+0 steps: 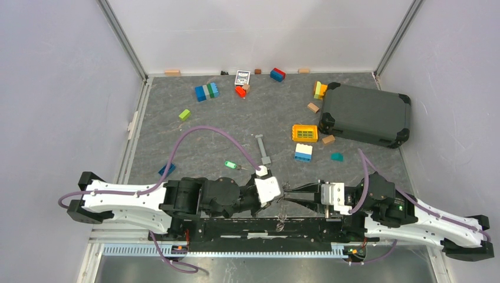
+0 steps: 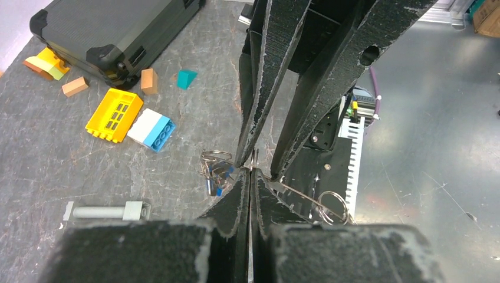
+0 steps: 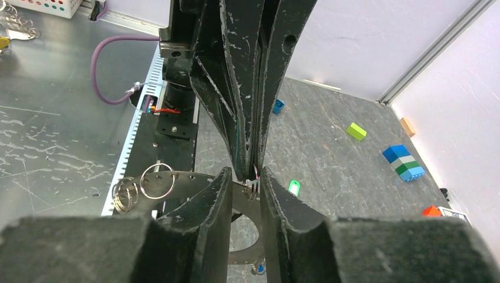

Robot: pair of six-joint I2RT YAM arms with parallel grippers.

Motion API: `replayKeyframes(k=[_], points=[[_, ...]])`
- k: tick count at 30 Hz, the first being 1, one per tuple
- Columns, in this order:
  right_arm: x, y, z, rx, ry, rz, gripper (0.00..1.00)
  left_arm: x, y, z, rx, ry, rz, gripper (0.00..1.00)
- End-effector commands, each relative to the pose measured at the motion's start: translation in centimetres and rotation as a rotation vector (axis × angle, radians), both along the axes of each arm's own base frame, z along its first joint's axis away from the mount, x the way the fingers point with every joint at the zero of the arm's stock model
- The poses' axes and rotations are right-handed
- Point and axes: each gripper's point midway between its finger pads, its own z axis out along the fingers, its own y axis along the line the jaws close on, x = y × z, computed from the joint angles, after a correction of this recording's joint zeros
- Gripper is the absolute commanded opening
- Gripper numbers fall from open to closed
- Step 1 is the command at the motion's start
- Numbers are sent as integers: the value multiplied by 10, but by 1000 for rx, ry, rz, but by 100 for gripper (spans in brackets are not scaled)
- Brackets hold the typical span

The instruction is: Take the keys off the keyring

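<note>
- The left fingers point(image 2: 234, 203) are pinched shut on thin wire that looks like part of the keyring point(image 2: 216, 156). They hold it up between the two arms, over the near edge of the bench point(image 1: 277, 112).
- The right fingers point(image 3: 213, 197) stand apart, one tip on each side of the left tips. A small loop of wire sits between them, and they grip nothing.
- The keys point(image 2: 217, 177) hang bunched just beside the grip. One green key point(image 1: 230, 164) lies loose on the bench, well apart.
- Both sets of tips crowd one spot. If the right fingers close on the left tips instead of the wire, they could knock the hold loose.
- The wire is thin. A sideways pull could slide it out of the pinch and drop the bunch onto the rail point(image 1: 247, 227).
- The spare rings point(image 3: 156, 180) trail toward the near side and could snag a finger.
</note>
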Motion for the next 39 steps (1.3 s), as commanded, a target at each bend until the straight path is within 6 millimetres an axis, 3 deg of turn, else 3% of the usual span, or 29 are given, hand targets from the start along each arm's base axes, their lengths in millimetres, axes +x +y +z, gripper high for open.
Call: replayKeyframes(k=[1, 13, 18, 21, 25, 29, 34, 39], points=[[1, -2, 14, 36, -10, -8, 28, -2, -1, 28, -96, -26, -29, 2], [7, -3, 10, 18, -9, -43, 21, -4, 2, 30, -101, -31, -48, 2], [9, -2, 8, 12, -11, -51, 11, -5, 2, 28, -94, -35, -52, 2], [11, -3, 7, 9, -15, -60, 0, -5, 2, 26, -86, -37, -54, 2], [10, -3, 9, 13, -24, -55, 0, -4, 3, 24, -79, -39, -48, 3], [10, -4, 15, 37, -38, -57, 0, 1, 5, 23, -87, -28, -16, 27], [16, -7, 21, 56, -41, -95, 0, 6, 11, 20, -110, -4, 32, 49], [20, -10, 27, 79, -38, -120, 0, 14, 22, 11, -184, 25, 90, 56]])
